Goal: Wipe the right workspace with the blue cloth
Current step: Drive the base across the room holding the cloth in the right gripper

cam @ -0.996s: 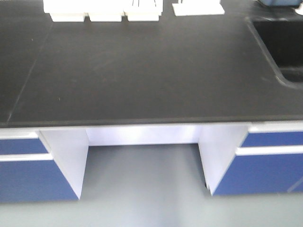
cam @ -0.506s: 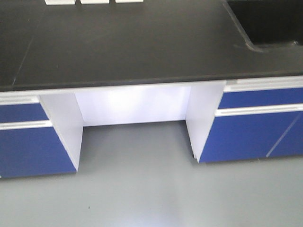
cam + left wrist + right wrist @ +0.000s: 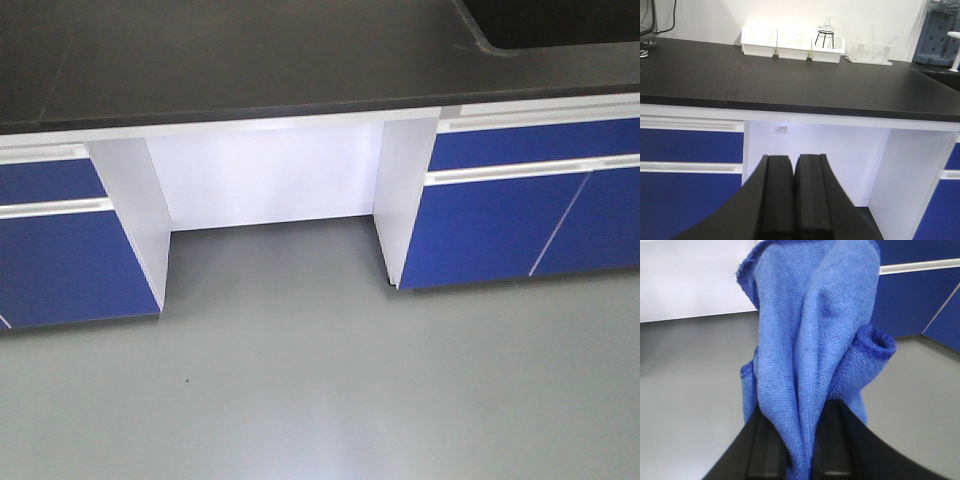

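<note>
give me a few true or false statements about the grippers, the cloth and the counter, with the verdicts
1. The right gripper clamps the blue cloth. True.
2. The left gripper holds a second cloth. False: its jaws are shut together with nothing between them.
3. The blue cloth lies spread flat on a counter. False: it is bunched up in the right gripper, with grey floor behind it.
4. White bins stand along the back of the black countertop. True.
</note>
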